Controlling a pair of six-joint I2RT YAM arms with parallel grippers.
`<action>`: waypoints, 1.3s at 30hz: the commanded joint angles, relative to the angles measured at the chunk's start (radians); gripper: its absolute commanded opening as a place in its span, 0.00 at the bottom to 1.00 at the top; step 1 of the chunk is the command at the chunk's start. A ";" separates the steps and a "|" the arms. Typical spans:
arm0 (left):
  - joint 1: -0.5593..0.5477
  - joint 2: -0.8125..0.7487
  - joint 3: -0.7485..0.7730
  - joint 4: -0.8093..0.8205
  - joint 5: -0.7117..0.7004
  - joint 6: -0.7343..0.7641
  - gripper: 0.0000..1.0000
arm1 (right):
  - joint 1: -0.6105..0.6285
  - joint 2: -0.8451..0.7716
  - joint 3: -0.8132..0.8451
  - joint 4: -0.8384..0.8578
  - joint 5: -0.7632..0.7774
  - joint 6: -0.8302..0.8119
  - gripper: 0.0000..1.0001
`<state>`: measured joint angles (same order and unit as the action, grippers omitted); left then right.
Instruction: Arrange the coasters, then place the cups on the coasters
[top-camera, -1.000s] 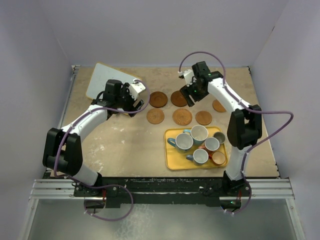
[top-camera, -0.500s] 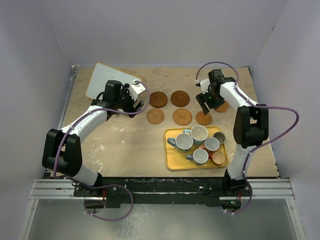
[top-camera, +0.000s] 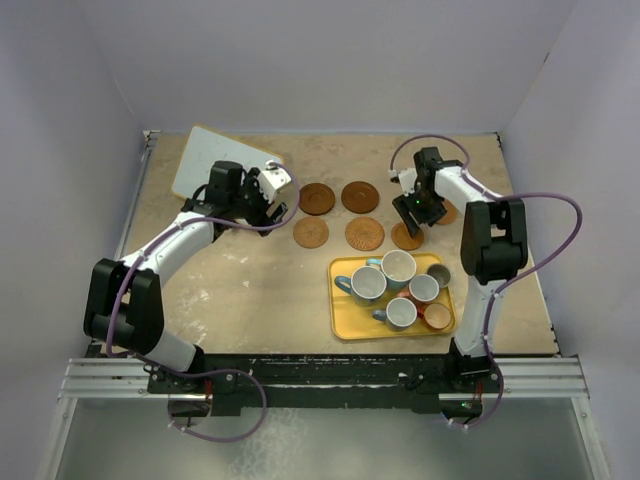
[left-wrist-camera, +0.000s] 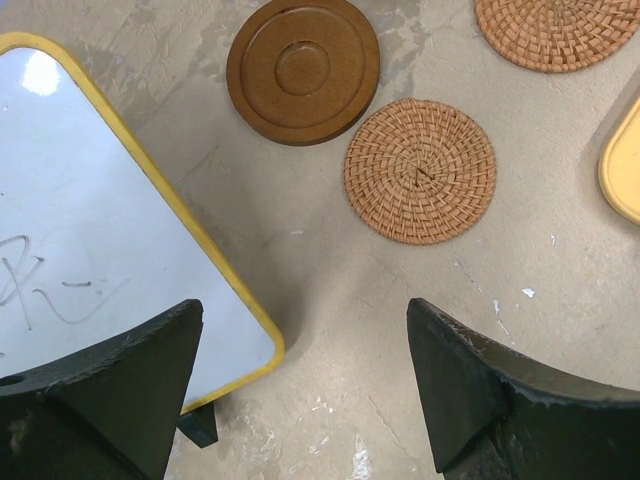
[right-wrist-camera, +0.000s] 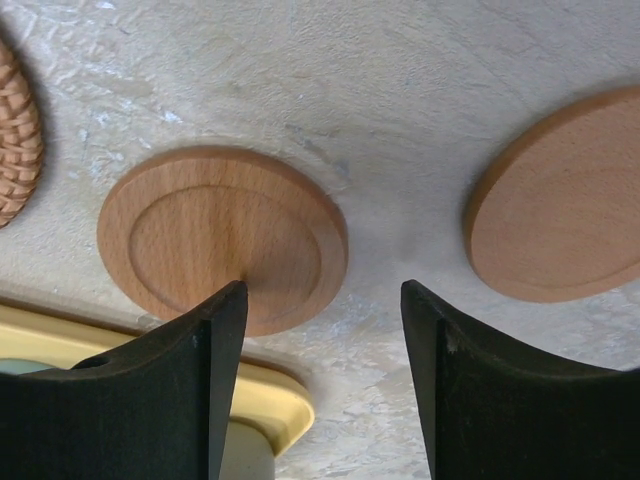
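Note:
Six coasters lie on the table: two dark wooden ones (top-camera: 317, 198) (top-camera: 360, 196), two woven ones (top-camera: 310, 233) (top-camera: 364, 234), and two light wooden ones (top-camera: 404, 240) (top-camera: 443, 214). My right gripper (top-camera: 416, 214) hangs low between the light pair, open and empty (right-wrist-camera: 325, 370). Its left finger overlaps the rim of the nearer light coaster (right-wrist-camera: 210, 235); the other light coaster (right-wrist-camera: 555, 205) lies to its right. Several cups (top-camera: 398, 266) stand on the yellow tray (top-camera: 345, 325). My left gripper (top-camera: 270, 212) is open over bare table (left-wrist-camera: 305, 380), short of a dark coaster (left-wrist-camera: 303, 70) and a woven coaster (left-wrist-camera: 420, 170).
A whiteboard with a yellow rim (top-camera: 215, 160) lies propped at the back left, its corner (left-wrist-camera: 240, 350) by my left finger. The tray's corner (right-wrist-camera: 270, 400) sits just under the right gripper's left finger. Grey walls close in the table on three sides.
My right arm swung right and toward the near side, from above the back dark coaster down to the light wooden pair, its jaws narrowing a little. The left arm stayed put.

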<state>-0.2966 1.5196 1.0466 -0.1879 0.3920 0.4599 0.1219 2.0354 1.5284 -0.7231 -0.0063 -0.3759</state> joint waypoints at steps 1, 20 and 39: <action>0.001 -0.047 -0.012 0.036 0.032 0.021 0.80 | -0.005 0.002 0.013 0.011 0.022 -0.016 0.64; 0.002 -0.048 -0.021 0.031 0.021 0.032 0.80 | 0.001 0.150 0.183 0.032 0.122 0.034 0.53; 0.002 -0.053 -0.022 0.024 0.012 0.039 0.80 | 0.017 0.268 0.366 0.079 0.161 0.134 0.51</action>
<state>-0.2966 1.5112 1.0309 -0.1883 0.3931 0.4828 0.1310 2.2498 1.8458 -0.7002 0.1413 -0.2935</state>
